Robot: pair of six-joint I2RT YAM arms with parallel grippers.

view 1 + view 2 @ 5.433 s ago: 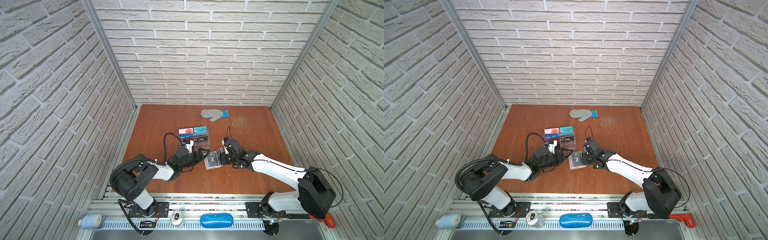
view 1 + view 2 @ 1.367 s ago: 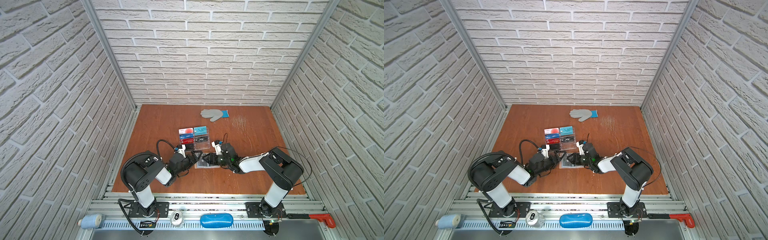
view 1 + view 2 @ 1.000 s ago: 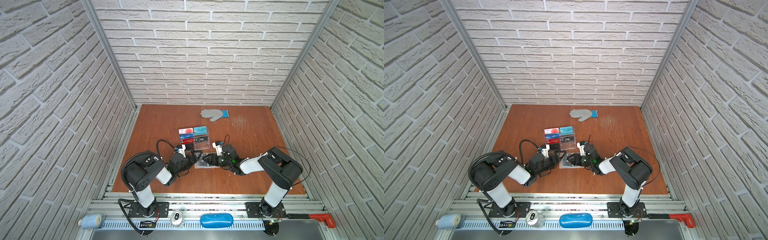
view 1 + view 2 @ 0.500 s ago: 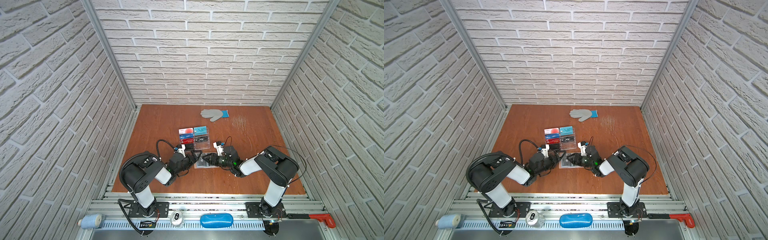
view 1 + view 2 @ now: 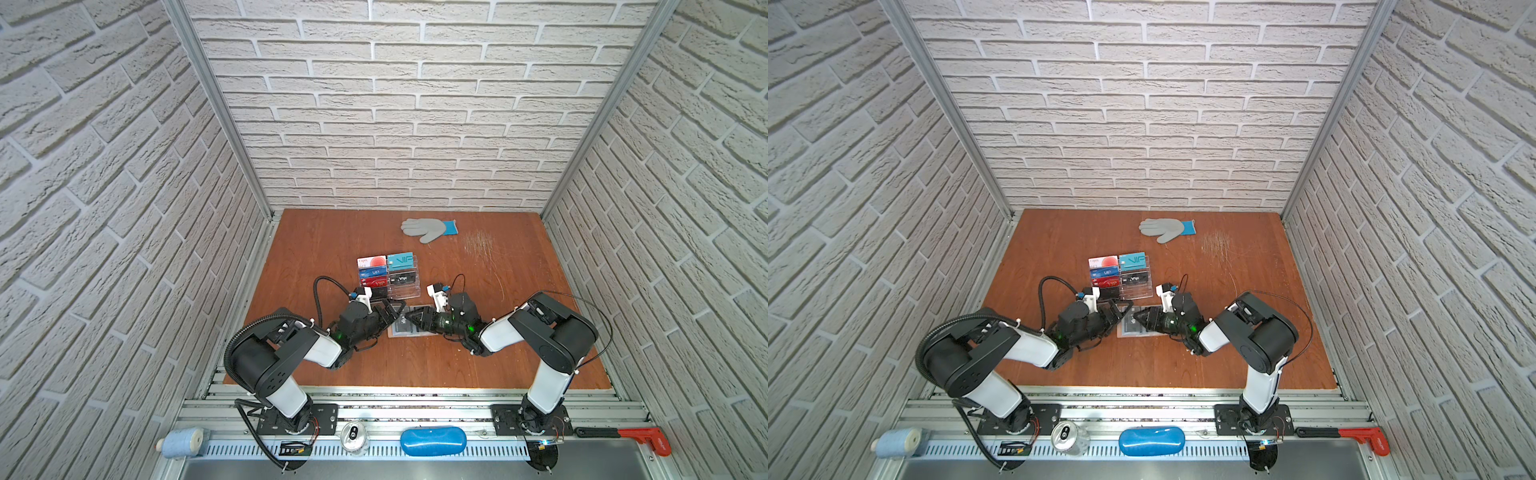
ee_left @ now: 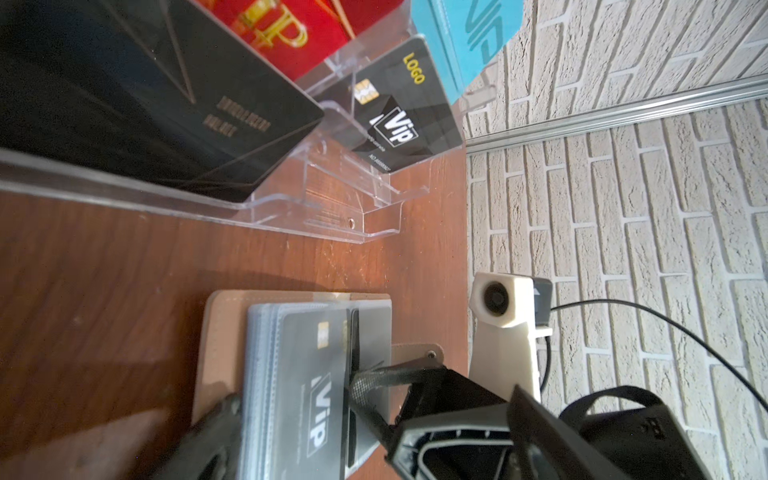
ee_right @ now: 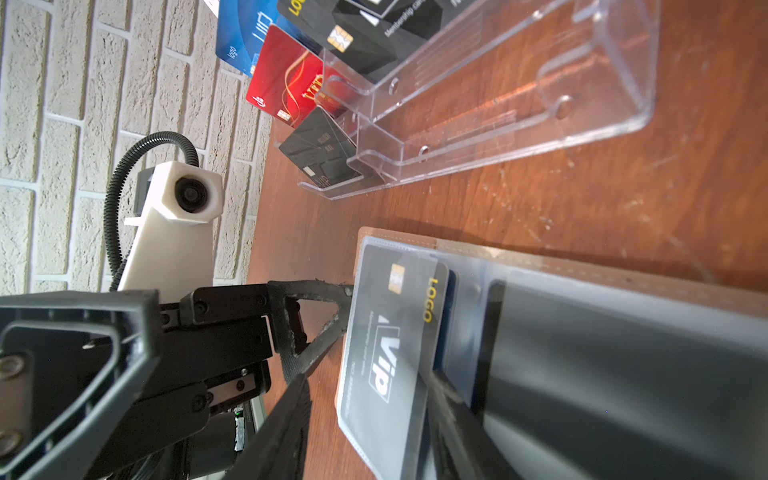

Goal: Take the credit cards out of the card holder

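— Your left gripper (image 5: 392,316) has its jaws spread wide and holds nothing. One fingertip (image 7: 347,291) sits right at the edge of the card holder (image 6: 220,332), touching it or very nearly.

— Your right gripper (image 5: 410,319) comes in from the opposite side with its jaws part way apart. One finger (image 6: 368,384) lies on the clear sleeve (image 7: 469,266) at the near edge of the grey VIP card (image 6: 316,374), beside the snap strap (image 6: 415,353). I cannot tell whether it bites on anything.

— The holder lies flat and open on the table (image 5: 415,365), between your two grippers. It is just in front of the clear acrylic stand (image 5: 405,291), where other credit cards (image 5: 376,272) stand.

— As I judge it, the step is to draw that card out of its pocket. Pin the leather with your left fingertip. Keep off the sleeve over the card, or you will likely press the card in place.

— Pull along the pocket's length, low and level with the table. If you lift early, the whole holder will likely come up with it.

— Take the card's edge alone. If the plastic page is caught too, the card will probably drag rather than slide.
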